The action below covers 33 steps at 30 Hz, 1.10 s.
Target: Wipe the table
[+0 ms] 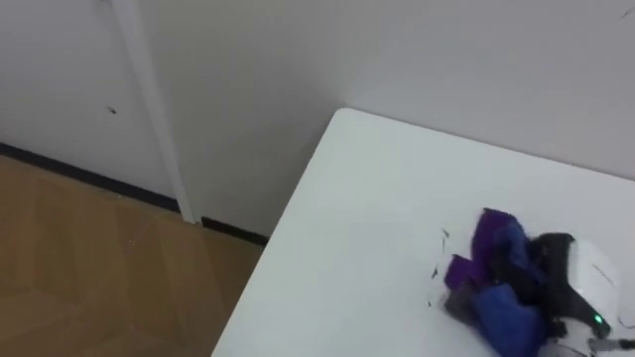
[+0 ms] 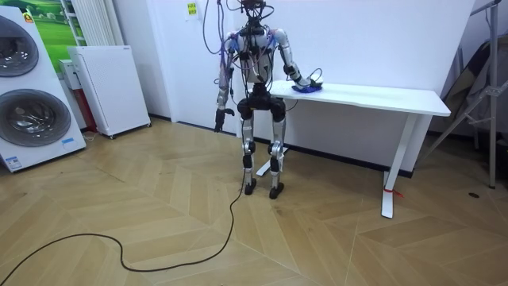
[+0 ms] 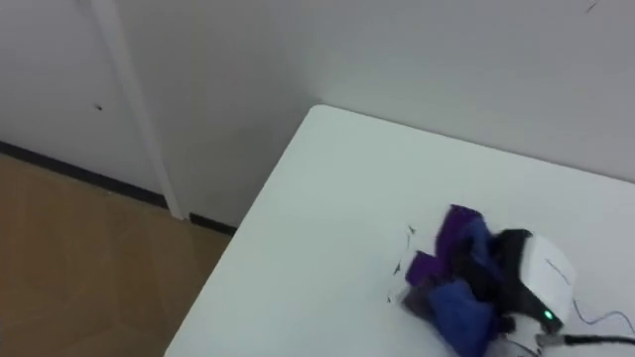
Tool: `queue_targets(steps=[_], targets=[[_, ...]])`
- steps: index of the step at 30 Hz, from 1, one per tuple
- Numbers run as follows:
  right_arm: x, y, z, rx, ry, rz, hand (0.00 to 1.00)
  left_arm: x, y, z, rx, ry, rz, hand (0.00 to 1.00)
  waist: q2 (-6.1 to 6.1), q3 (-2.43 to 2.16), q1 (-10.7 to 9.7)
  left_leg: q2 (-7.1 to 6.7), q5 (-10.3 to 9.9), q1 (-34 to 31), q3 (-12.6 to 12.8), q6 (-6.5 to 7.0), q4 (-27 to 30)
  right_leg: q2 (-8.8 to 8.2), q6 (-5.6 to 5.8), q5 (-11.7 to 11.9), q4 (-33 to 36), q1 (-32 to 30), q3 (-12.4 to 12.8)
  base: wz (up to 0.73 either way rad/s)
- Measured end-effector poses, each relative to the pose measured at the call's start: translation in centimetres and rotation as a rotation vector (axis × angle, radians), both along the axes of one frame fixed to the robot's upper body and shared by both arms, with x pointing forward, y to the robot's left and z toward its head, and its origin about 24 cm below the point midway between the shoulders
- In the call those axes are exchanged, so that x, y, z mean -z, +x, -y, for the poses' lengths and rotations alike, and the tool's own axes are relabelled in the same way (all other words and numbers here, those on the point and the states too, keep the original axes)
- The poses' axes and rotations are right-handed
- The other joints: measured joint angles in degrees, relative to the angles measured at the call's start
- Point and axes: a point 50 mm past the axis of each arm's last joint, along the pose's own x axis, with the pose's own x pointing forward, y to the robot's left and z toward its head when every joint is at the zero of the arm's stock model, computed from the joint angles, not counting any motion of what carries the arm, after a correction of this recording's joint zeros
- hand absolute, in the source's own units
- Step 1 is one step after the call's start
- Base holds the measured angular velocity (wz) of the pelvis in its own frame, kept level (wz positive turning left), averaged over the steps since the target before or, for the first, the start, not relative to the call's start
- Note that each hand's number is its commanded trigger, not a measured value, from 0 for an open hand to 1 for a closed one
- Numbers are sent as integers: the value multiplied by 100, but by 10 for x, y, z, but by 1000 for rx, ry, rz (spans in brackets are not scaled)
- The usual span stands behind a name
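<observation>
Cloth (image 1: 493, 278), gripped by right hand (image 1: 583, 280), lies bunched on table (image 1: 362, 223).

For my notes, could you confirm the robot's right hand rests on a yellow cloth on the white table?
Not quite: the cloth is blue and purple, not yellow, as the left eye view shows. The right hand does rest on it, on the white table.

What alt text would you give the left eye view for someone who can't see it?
A robot hand lies on a bunched blue and purple cloth at the lower right of a white table, beside small dark marks. A wooden floor lies to the left.
</observation>
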Motion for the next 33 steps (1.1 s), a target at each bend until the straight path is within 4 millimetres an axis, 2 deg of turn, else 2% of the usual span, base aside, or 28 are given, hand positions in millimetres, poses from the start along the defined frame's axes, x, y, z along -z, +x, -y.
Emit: queue_targets(steps=[3,5,7,9,12,16,19,20,22,24,25,27,28,30,33], targets=[[1,-15,19,148,43,18,100,-2,-1,-3,-13,15,9,0,-19,-5,-194,-9,-15,26,7,24,-6,-6,5,3,-10,49,47,0],[2,-25,26,190,51,6,100,-4,2,-5,-19,29,41,0,-57,-42,-270,-7,-31,37,6,44,-7,-2,8,1,-12,63,88,0],[2,-31,31,215,51,-7,100,-6,3,-6,-25,37,63,0,-88,-48,-342,-7,-32,52,5,45,-7,0,9,2,-11,71,130,-2],[2,-38,36,235,46,-23,100,-6,3,-6,-24,37,64,0,-106,-62,-340,2,-32,93,45,45,2,6,9,2,-10,95,105,-8],[2,-38,36,226,44,-32,100,-6,3,-5,-24,35,62,0,-123,-62,-291,10,-36,94,75,43,-6,18,11,4,-10,68,122,-10],[1,-22,29,186,43,-58,100,-2,1,3,17,15,29,0,-138,-48,-105,19,-44,102,95,34,-12,59,18,10,-11,33,268,-31],[-4,3,16,90,8,-93,100,3,-2,14,62,-21,-5,0,-111,-17,140,31,-68,98,29,12,-10,117,18,32,-22,-56,257,-61],[-6,14,6,15,-15,-113,100,4,0,18,81,-37,-12,0,-78,16,226,38,-92,84,-85,14,12,159,-19,63,-18,-91,266,-44],[-12,31,-12,-107,-49,-131,100,7,7,23,90,-52,-12,0,-51,53,346,72,-108,4,-93,-14,58,194,-57,86,28,-196,260,-24],[-25,61,-49,-350,-112,-133,100,8,17,26,123,-59,-1,0,-13,134,557,122,-77,-143,-94,-91,85,232,-133,122,91,-377,152,-8],[-28,69,-61,-410,-126,-127,100,8,21,26,130,-58,4,0,-11,162,605,136,-63,-174,-107,-114,86,239,-148,131,88,-406,96,7],[-37,93,-98,-576,-151,-102,100,9,25,29,155,-64,7,0,-12,207,663,148,-18,-274,-250,-164,92,258,-217,105,70,-458,-27,28],[-39,97,-103,-602,-157,-100,100,9,26,30,164,-66,6,0,-7,208,683,139,-11,-286,-270,-166,91,263,-235,90,66,-465,-40,24],[-45,108,-113,-655,-162,-88,100,10,22,32,175,-72,-7,0,-9,203,866,139,12,-358,-307,-201,105,289,-277,37,72,-561,-55,11],[-43,104,-111,-665,-160,-80,100,8,12,34,169,-77,-13,0,-27,196,781,145,5,-426,-386,-222,200,268,-289,-11,55,-565,-198,25]])
